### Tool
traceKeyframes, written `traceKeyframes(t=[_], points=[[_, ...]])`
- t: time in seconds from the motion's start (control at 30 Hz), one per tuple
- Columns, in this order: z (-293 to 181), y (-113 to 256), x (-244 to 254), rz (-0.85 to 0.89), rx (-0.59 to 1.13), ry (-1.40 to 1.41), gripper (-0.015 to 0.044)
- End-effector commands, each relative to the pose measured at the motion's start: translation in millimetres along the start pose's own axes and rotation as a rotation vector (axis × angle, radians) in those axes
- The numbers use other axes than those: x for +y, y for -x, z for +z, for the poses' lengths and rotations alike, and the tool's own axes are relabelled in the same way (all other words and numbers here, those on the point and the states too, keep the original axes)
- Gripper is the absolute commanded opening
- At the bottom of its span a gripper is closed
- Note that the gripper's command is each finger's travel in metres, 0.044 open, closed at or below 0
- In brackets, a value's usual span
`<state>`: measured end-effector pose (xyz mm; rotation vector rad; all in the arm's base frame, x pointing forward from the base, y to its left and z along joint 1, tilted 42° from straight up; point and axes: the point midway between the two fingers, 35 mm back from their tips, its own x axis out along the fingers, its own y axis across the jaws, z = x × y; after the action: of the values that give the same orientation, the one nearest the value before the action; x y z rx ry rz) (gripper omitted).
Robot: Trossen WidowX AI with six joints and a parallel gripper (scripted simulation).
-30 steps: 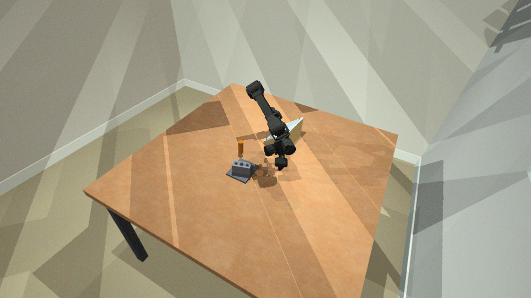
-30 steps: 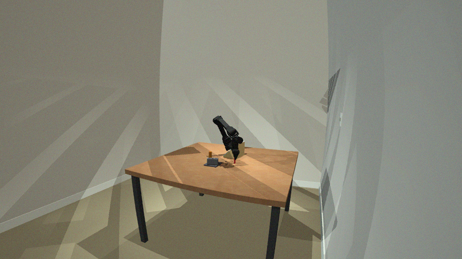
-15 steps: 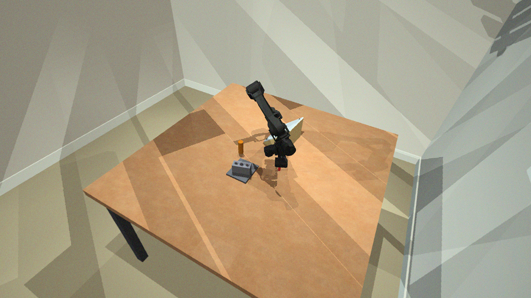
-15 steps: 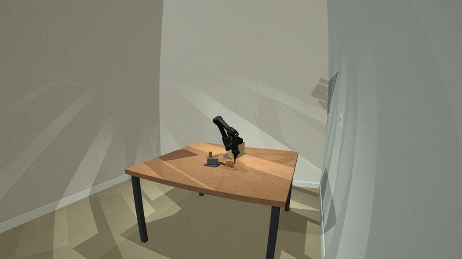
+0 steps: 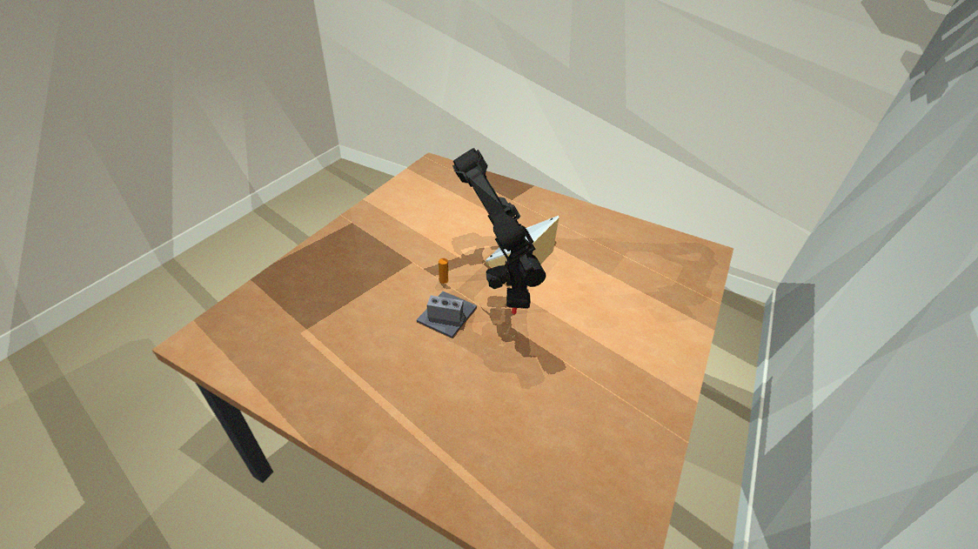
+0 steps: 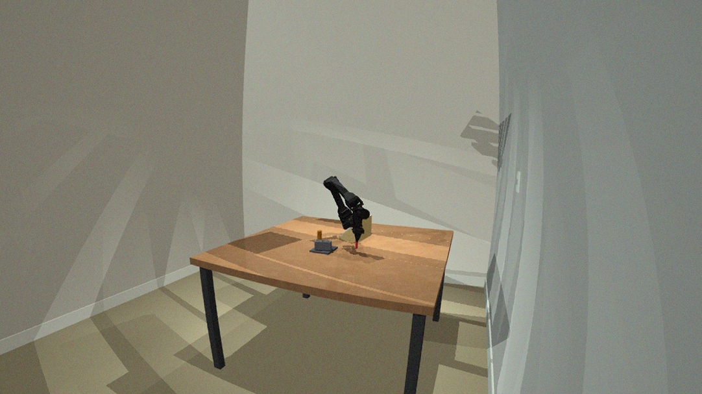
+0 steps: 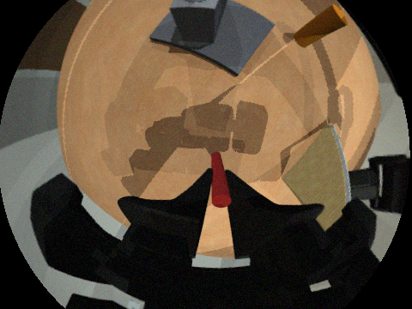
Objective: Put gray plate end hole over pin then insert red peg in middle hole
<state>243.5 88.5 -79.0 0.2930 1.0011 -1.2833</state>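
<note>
The gray plate [image 5: 445, 311] [image 6: 323, 244] [image 7: 195, 25] is a block with a row of three holes on top, seated on the dark base [image 5: 453, 330] [image 7: 242, 36]. The pin cannot be made out. My gripper [image 5: 514, 306] [image 6: 357, 242] [image 7: 218, 172] points down beside the base, to its right in the top and exterior views. It is shut on the red peg [image 5: 514, 311] [image 6: 356, 246] [image 7: 221, 189], which is upright between the fingertips. The peg's lower end is at or just above the table; a gap cannot be told.
An orange cylinder [image 5: 443, 271] [image 6: 319, 235] [image 7: 319, 27] stands behind the base in the top and exterior views. A pale wedge-shaped block [image 5: 547, 245] [image 6: 365, 229] [image 7: 322, 180] stands behind the gripper, partly hidden by the arm in the top view. All rest on the wooden table [image 5: 414, 466] [image 6: 287, 274].
</note>
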Motion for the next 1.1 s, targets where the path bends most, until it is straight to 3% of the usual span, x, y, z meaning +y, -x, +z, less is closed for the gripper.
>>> traceKeyframes(t=[0.0, 0.73, 1.07], points=[[-0.5, 9.0, 2.4, 0.004, 0.001, -0.003, 0.0], [-1.9, 79.7, 8.3, 0.005, 0.004, -0.002, 0.0], [14.6, 71.1, 14.5, 0.007, 0.012, -0.014, 0.0]])
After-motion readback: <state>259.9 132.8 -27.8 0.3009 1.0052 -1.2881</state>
